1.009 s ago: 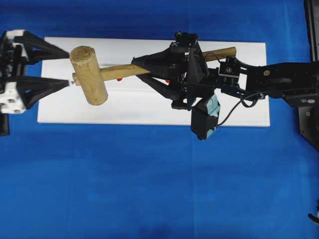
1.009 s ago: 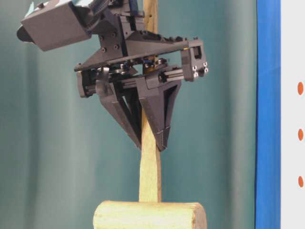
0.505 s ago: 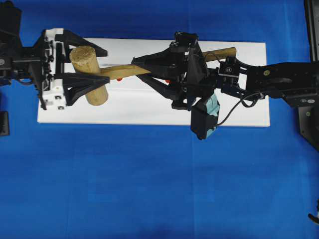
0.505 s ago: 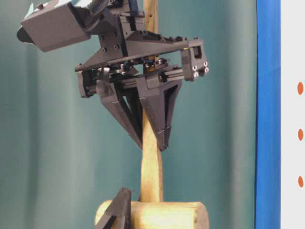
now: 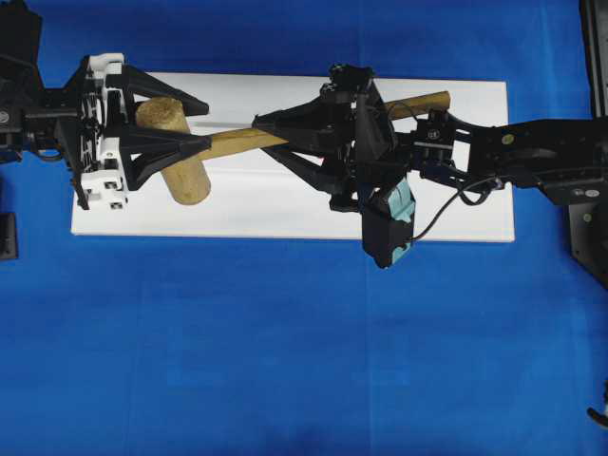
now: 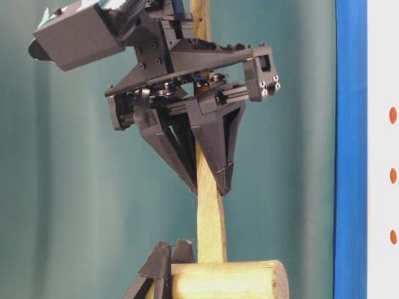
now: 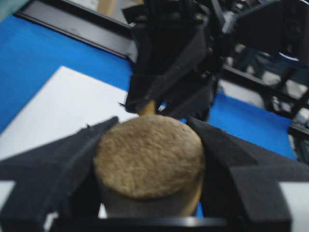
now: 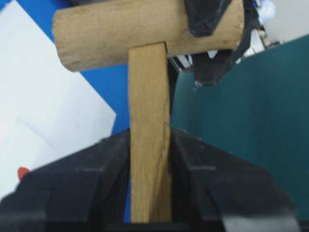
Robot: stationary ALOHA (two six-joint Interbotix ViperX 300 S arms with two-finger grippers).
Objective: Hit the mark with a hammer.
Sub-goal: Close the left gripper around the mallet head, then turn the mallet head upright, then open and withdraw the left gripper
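My right gripper [image 8: 149, 159] is clamping the flat wooden handle of the hammer [image 5: 237, 141] while my left gripper [image 7: 149, 154] is squeezing its chunky, rough-grained cylinder head. It's all hanging over a smooth white block [image 5: 285, 204] on a blue table [image 5: 285, 351]; the mark's hidden.

Hammer [image 5: 180, 157] above white block [image 5: 285, 204] — left hand [image 5: 195, 128] around head, right hand [image 5: 271, 133] on handle.

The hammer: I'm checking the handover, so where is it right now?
In the overhead view the hammer lies above the white block, head at left between the left gripper fingers, handle clamped by the right gripper.
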